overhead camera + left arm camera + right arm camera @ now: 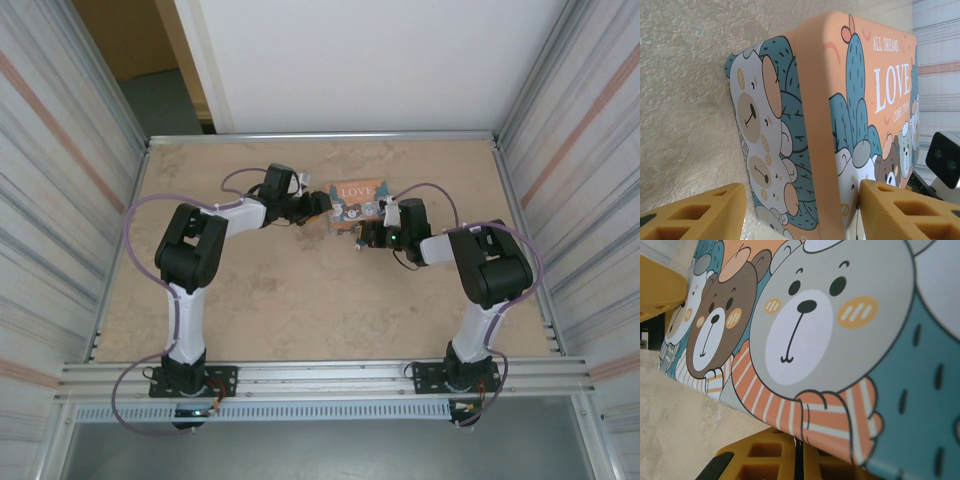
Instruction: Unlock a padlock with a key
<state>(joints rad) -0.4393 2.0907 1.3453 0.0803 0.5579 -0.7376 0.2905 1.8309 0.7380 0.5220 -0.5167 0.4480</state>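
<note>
- Padlock (357, 243): tiny speck at the near front edge of the box (810, 125), just left of my right gripper (796, 452), the nearer one; its axis is unreadable.
- My right jaws are clenched; I can't tell if they hold a key.
- My left gripper (800, 210) seems to clamp the box corner.

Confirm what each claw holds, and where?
Left claw brackets the LOVE box across its end; grip can't be told. Right claw shut, nothing seen in it.
</note>
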